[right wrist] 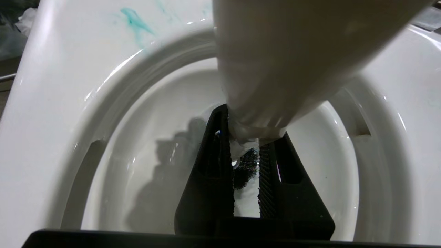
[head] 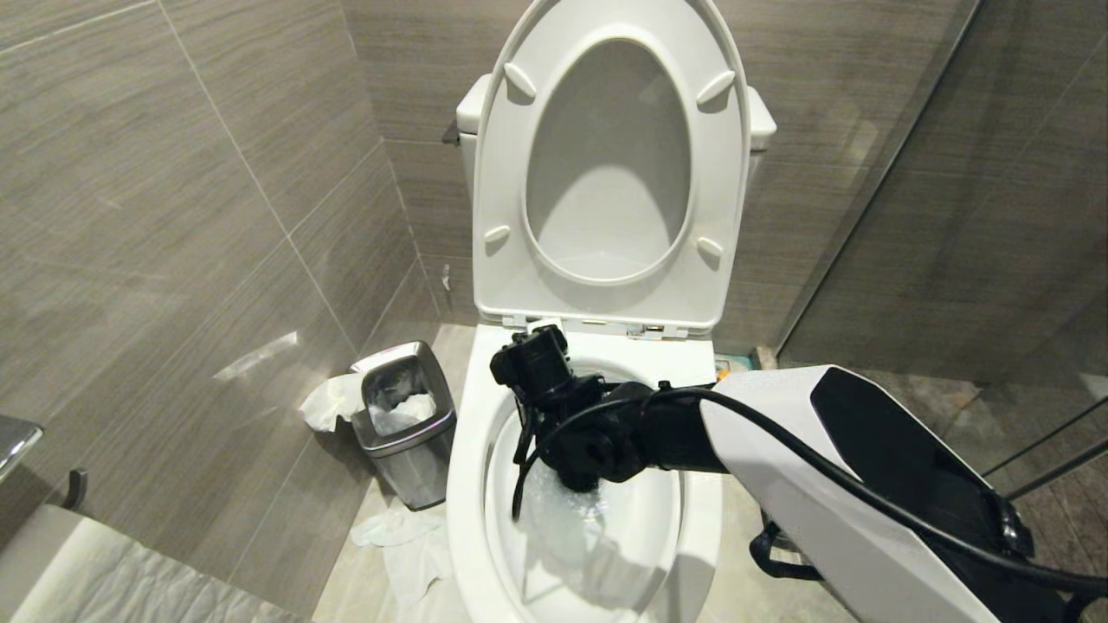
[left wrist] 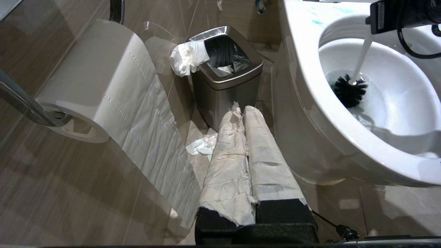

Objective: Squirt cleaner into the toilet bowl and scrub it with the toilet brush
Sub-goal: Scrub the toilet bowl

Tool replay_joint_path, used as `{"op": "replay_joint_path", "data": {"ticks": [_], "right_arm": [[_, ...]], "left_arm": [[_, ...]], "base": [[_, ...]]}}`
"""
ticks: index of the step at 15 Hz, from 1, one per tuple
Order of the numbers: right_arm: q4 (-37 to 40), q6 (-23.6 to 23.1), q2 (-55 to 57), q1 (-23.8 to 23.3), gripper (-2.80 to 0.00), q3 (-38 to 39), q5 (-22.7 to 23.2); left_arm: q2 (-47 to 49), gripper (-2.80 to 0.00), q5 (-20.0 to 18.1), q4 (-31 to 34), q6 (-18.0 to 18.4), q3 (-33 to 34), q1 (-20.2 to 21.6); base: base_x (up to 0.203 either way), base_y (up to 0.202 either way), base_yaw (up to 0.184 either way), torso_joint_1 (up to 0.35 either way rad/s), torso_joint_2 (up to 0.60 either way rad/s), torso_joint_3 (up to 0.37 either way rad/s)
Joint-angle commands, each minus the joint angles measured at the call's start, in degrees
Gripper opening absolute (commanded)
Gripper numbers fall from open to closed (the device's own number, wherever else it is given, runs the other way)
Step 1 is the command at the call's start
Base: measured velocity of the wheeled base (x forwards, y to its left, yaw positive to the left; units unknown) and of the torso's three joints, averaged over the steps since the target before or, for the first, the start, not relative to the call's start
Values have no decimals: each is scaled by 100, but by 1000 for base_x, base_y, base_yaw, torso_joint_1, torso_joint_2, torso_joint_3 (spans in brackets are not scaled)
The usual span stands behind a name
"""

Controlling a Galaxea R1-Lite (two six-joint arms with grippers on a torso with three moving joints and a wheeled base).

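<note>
Toilet brush sits head-down in the toilet bowl, your right pincer pinching its handle. Cleaner already smears the far rim; scrubbing remains. Your left pincer is pressed together, parked near the bin.

Right pincer clamped, left pincer closed

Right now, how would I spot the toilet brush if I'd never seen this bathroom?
Find the big white toilet bowl with its seat up. The right gripper reaches into it, holding the toilet brush by its slim white handle. Its black bristly head, down in the water, looks like nothing else there.
</note>
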Motion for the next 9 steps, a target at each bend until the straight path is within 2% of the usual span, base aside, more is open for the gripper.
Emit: {"op": "replay_joint_path", "data": {"ticks": [1,4,9], "right_arm": [[3,14,-142,4,-280,12,-28],[37,-2,-924,43,-280,267,-23],[41,-10,-2553,224,-280,1360,-27]], "left_arm": [[5,-280,0,0,-1,1,3],[5,-280,0,0,-1,1,3],[5,-280,0,0,-1,1,-6]], "base": [[0,0,0,0,0,0],[0,0,0,0,0,0],[0,0,0,0,0,0]]}}
